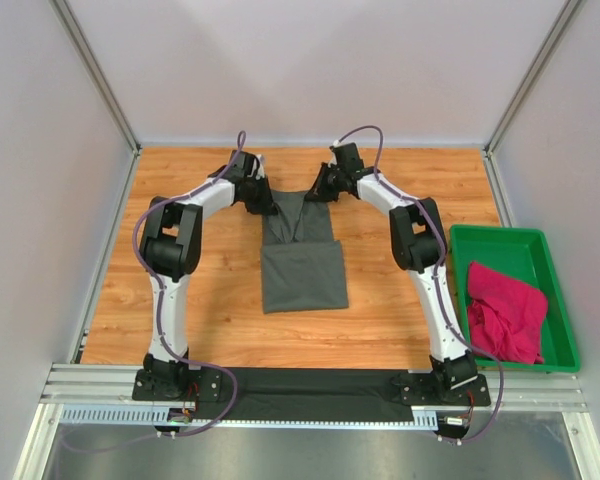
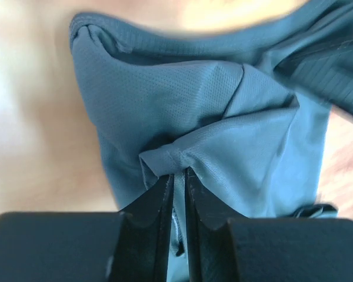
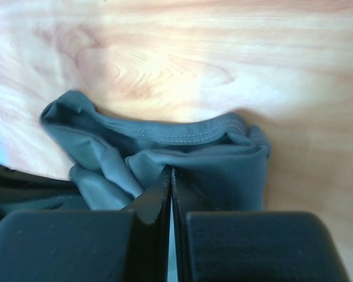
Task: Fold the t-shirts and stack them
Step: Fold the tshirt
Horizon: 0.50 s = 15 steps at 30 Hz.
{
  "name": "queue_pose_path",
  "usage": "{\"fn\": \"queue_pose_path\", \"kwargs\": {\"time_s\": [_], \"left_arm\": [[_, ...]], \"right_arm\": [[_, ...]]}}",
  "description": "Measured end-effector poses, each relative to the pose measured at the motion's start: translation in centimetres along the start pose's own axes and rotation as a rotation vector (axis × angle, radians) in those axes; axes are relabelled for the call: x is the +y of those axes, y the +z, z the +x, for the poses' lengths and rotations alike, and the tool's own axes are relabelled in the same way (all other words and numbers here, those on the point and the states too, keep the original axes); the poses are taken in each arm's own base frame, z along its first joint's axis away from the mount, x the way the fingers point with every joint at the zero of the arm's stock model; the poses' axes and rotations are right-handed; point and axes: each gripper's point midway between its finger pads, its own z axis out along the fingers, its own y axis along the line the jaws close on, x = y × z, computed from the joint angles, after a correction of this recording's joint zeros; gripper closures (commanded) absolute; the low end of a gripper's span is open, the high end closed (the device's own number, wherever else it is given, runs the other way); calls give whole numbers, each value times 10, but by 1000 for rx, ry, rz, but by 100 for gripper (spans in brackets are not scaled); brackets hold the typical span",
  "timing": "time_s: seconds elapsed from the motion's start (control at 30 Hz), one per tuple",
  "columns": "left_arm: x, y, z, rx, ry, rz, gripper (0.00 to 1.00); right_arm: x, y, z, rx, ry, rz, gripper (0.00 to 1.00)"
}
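The dark charcoal grey t-shirt lies mid-table, its near part folded into a flat rectangle and its far part bunched between my two grippers. At the far left corner my left gripper is shut on a raised fold of the grey cloth, which runs down between the jaws. Over at the far right corner, my right gripper is pressed shut on the cloth just behind a stitched hem, fingertips buried in the fabric. The magenta-pink t-shirt lies crumpled in the green tray.
The green plastic tray stands at the table's right edge, beside the right arm. Bare wooden tabletop lies left of the grey shirt. Grey walls with metal posts close in the far side and both flanks.
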Motion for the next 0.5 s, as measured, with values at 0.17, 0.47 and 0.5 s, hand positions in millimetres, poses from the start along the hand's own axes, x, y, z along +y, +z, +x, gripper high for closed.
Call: {"fn": "queue_pose_path", "kwargs": {"time_s": [0.17,0.47,0.5], "left_arm": [[-7,12,-20,-17,25,20,66],[-14,-38,-25,-20,66,-40,45],[-18,-53,-28,-39,79,-43,44]], "right_arm": [[-15,-3,-19,-19,54,3,99],[-28,-30,-33,2,23,86,67],[-27,-40,-33,11,7,110,65]]}}
